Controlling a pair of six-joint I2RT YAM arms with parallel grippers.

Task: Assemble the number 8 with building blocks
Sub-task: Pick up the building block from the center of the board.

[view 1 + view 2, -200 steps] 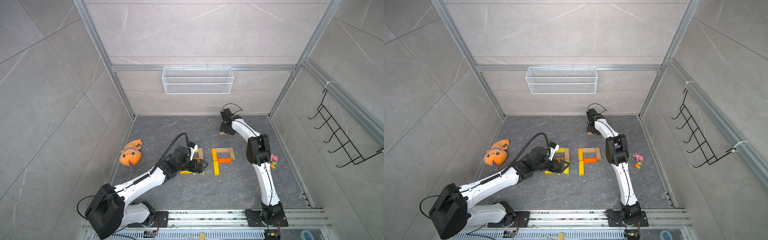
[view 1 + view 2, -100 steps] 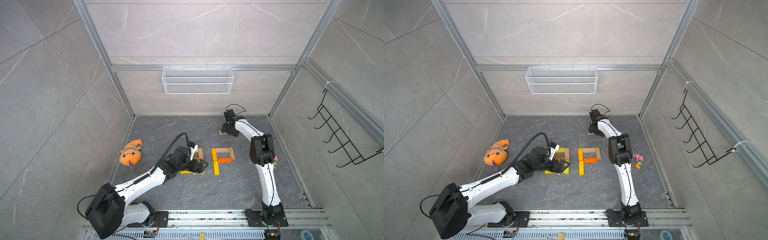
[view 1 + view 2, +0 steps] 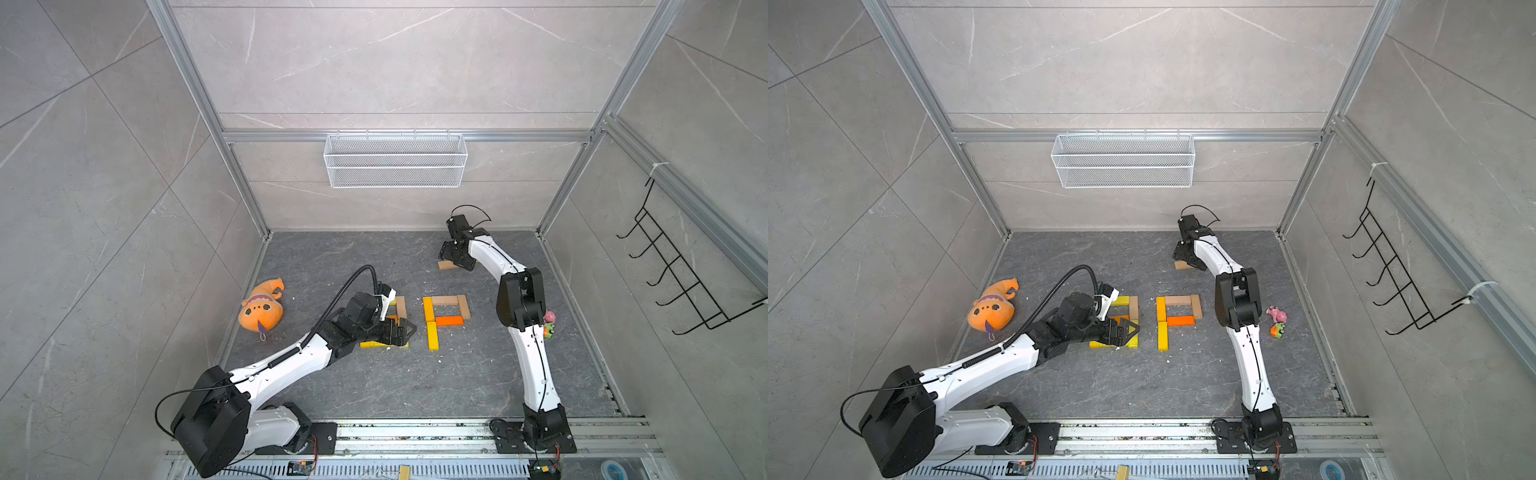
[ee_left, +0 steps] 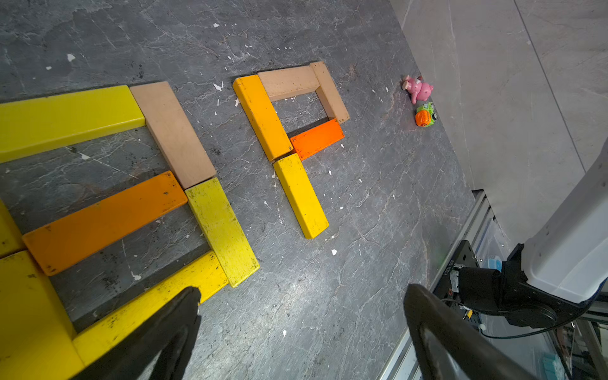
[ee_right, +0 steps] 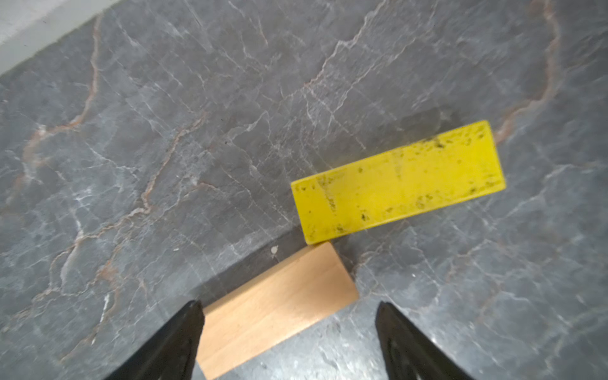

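Two figures of building blocks lie on the dark floor. The left figure [image 3: 401,309] is a closed shape of yellow, tan [image 4: 174,131] and orange [image 4: 102,220] bars. My left gripper [image 4: 302,291] hovers open over its near corner, holding nothing. The right figure [image 3: 444,309] is P-shaped, in yellow-orange [image 4: 263,115], tan, orange and yellow bars. Near the back, my right gripper [image 5: 290,306] stands open above a loose tan block [image 5: 276,309], which lies between its fingers close to one of them. A loose yellow block [image 5: 398,181] lies just beyond it, hidden in both top views.
An orange plush toy [image 3: 262,309] lies by the left wall. A pink pig [image 3: 550,316] and a small green-orange toy [image 3: 548,330] sit by the right arm. A wire basket [image 3: 395,166] hangs on the back wall and a black hook rack [image 3: 673,282] on the right wall.
The right gripper's jaws have spread wider over the tan block, and its arm has shifted slightly. The left arm has not moved.
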